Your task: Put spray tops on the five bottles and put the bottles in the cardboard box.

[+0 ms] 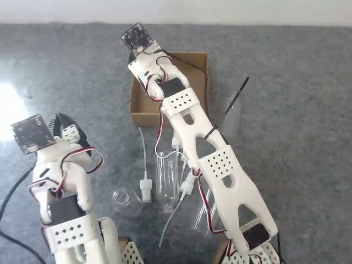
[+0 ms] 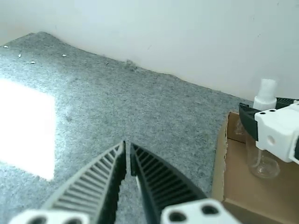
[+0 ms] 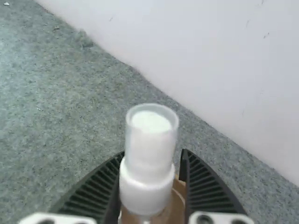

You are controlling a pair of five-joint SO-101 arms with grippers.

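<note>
Boxing step, seemingly: the right hand (image 3: 152,158) grips a capped spray bottle (image 3: 149,135) inside the cardboard box (image 1: 199,61) at 12 o'clock. The left hand (image 2: 127,148) sits closed, empty. Next, likely lower and release.

Clear plastic bottle (image 2: 262,161), cardboard box (image 2: 220,163).

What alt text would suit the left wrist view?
The left gripper, fingers shut, hangs over a grey table. Farther off, the right gripper holds a bottle with a spray top over the box.
</note>
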